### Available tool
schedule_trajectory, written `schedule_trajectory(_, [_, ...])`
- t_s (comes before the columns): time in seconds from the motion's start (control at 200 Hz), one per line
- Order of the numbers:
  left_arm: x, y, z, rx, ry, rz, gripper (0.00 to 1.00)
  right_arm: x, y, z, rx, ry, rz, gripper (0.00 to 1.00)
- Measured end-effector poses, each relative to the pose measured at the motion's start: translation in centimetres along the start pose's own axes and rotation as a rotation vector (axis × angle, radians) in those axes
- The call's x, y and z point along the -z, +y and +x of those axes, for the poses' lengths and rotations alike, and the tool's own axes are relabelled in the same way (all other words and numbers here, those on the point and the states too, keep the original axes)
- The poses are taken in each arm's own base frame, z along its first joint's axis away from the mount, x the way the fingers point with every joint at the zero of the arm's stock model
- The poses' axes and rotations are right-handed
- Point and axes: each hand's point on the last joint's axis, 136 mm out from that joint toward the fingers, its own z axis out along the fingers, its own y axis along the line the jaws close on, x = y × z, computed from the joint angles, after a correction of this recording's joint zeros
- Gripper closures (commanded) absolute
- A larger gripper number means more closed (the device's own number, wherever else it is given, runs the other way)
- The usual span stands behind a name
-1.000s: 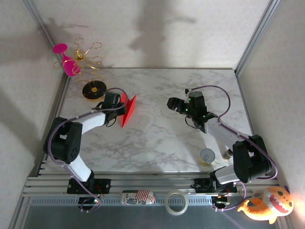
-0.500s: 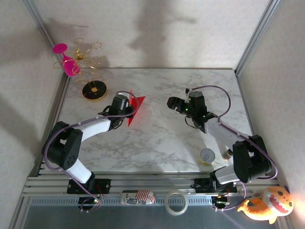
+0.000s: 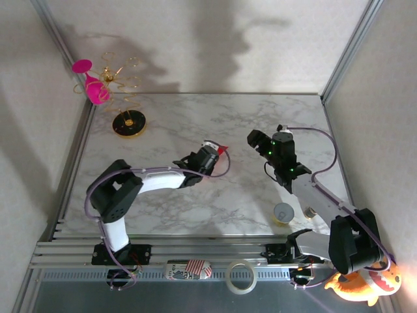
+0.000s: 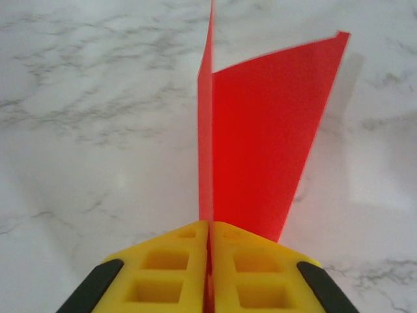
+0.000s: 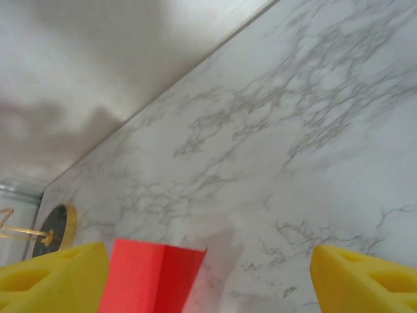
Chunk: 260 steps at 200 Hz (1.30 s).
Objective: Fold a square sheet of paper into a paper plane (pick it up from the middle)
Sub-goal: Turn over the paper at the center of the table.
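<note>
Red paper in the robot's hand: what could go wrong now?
The left hand pinches the red paper by one end only, so the thin sheet could slip out or flop over. The open right hand is close by; if it closes off-centre, it might crease or tear the fold.

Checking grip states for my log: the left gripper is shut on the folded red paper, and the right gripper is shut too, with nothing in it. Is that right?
Not quite: the right gripper is open, its yellow fingers standing wide apart in the right wrist view, holding nothing. The left gripper is shut on the folded red paper, as you say.
</note>
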Motion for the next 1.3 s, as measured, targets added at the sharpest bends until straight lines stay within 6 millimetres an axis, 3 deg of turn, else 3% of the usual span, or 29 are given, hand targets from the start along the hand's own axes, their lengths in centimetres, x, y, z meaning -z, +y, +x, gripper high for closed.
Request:
schedule_trajectory(0.075, [-0.5, -1.5, 0.8, -0.053, 0.025, 0.003, 0.82, 0.2, -0.5, -0.3, -0.015, -0.014, 0.013, 0.19])
schedule_trajectory(0.235, [-0.6, -3.3, 1.4, -0.099, 0.061, 0.026, 0.54, 0.2, -0.9, -0.4, -0.032, -0.019, 0.024, 0.19])
schedule_trajectory(0.481, [0.9, -3.4, 2.1, -0.067, 0.077, 0.082, 0.40, -0.5, -1.3, 0.4, -0.037, 0.015, 0.029, 0.19])
schedule_trajectory(0.601, [1.8, -3.2, 3.2, -0.083, 0.090, 0.109, 0.40, -0.8, -1.5, 1.0, -0.037, 0.040, 0.028, 0.19])
schedule_trajectory(0.811, [1.7, -3.4, 4.8, -0.147, 0.113, 0.130, 0.43, -1.5, -1.6, 1.9, -0.039, 0.078, 0.019, 0.19])
schedule_trajectory(1.037, [1.1, -3.6, 5.2, -0.207, 0.109, 0.136, 0.48, -1.6, -1.4, 2.3, -0.040, 0.100, 0.005, 0.19])
schedule_trajectory(1.302, [1.2, -3.2, 4.5, -0.145, 0.110, 0.175, 0.48, -2.1, -1.7, 3.3, -0.041, 0.140, 0.005, 0.19])
